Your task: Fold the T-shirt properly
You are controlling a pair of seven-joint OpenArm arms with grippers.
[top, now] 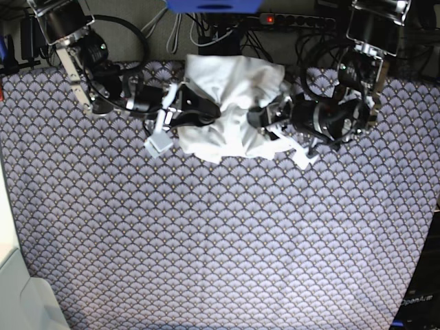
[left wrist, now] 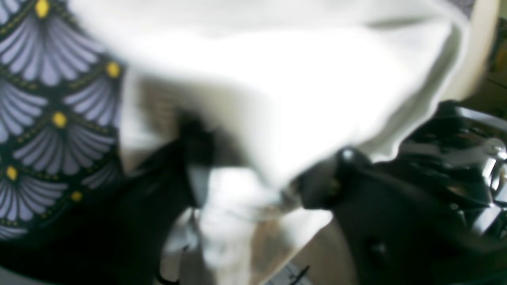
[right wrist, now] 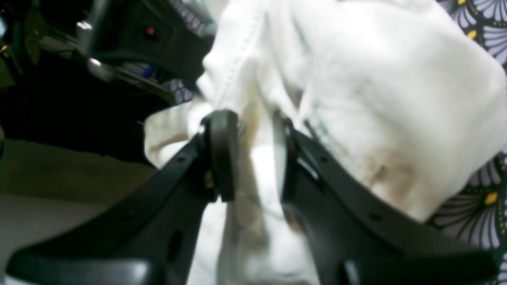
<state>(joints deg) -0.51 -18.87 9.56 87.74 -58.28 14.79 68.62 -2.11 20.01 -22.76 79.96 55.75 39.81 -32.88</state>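
Lying at: T-shirt (top: 230, 103) bunched at twelve o'clock on the patterned tabletop (top: 220, 234).
Right claw (right wrist: 253, 154): clamped on a fold of cloth.
Left claw (left wrist: 245, 190): cloth lies between its jaws; grip unclear through blur.
Handling: light, soft, limp, likely to sag and slip; best taken at hems or shoulder seams.

White T-shirt (top: 230, 110); seemingly lilac fan-patterned tablecloth (top: 220, 240).
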